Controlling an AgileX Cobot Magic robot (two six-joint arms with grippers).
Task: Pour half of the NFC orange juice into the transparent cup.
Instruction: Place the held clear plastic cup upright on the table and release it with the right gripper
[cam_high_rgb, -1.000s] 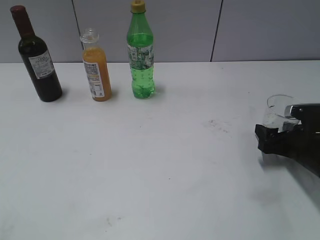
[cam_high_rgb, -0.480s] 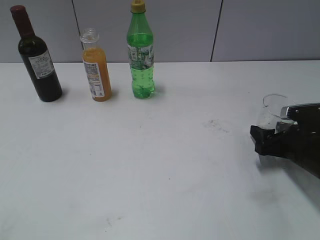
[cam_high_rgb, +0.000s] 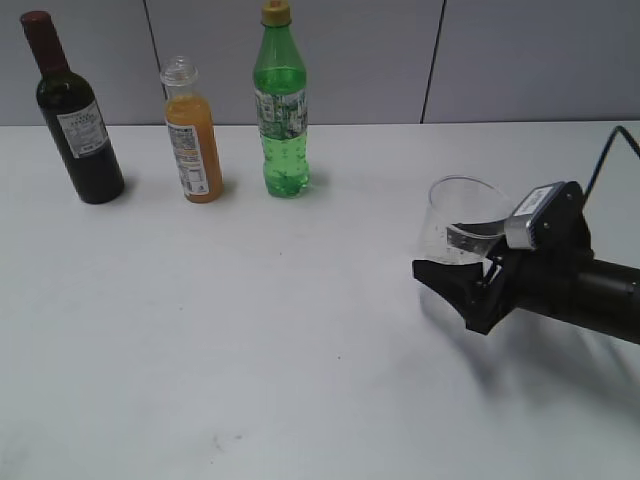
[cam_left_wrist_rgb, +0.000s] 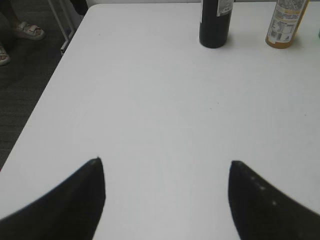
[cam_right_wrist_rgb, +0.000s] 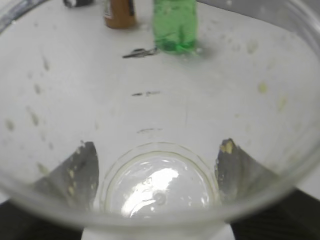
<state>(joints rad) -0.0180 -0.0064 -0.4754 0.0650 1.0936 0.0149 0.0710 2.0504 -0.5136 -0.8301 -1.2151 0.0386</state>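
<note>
the transparent cup (cam_high_rgb: 462, 225) sits in the right gripper (cam_high_rgb: 462, 277), whose jaws are clamped on its lower wall, one on each side; the right wrist view looks straight down into it and shows the two dark fingers (cam_right_wrist_rgb: 75, 172) pressed against the clear wall around the base. a second ago the cup was at the far right edge of the counter (cam_high_rgb: 300, 330), half hidden behind the gripper; now it has been carried well inward toward the middle and appears lifted a little and leaning slightly. that reads as the cup being fetched to a pouring spot, so the pour itself has not begun. the cup is empty, apart from small specks on its wall.

the nfc orange juice (cam_high_rgb: 193, 135) stands upright at the back left of the counter, between the dark wine bottle (cam_high_rgb: 75, 115) and the green soda bottle (cam_high_rgb: 282, 105), well apart from the cup and untouched.

the right arm reaches in low from the right edge, nearly level with the counter. the left gripper (cam_left_wrist_rgb: 165, 195) hovers over bare counter with its jaws spread wide and nothing between them, the juice ahead and to its right.
</note>
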